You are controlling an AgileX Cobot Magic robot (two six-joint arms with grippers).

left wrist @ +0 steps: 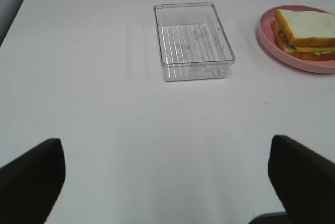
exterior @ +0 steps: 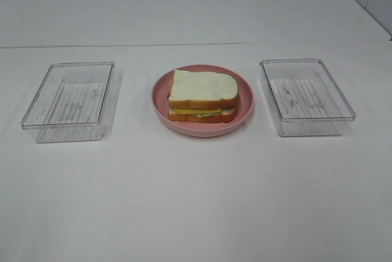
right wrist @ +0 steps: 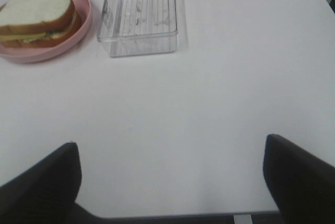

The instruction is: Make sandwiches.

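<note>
Left gripper (left wrist: 166,182): jaws spread wide, nothing between them, hanging over bare white table (left wrist: 131,140). Only the two dark fingertips (left wrist: 31,177) show at the near edge of its view.

Right gripper (right wrist: 170,182): likewise released and empty, dark fingertips (right wrist: 301,177) far apart above bare tabletop.

Left tray (left wrist: 192,41): clear plastic, rectangular, ribbed floor, nothing inside. Stands well ahead of the left gripper, roughly straight in front of it.

Right tray (right wrist: 141,14): same make, also holding nothing. Stands well ahead of the right gripper, a little toward the table's middle.

Plate (exterior: 202,124): pink, round, between the two trays and apart from both. Lies ahead of each gripper and off to its inner side, beyond the near end of each tray.

Sandwich (exterior: 202,93): assembled, resting on the plate. White bread with orange-brown crust on top and bottom; yellow cheese and a sliver of green show along the front edge. Well clear of both grippers.
</note>
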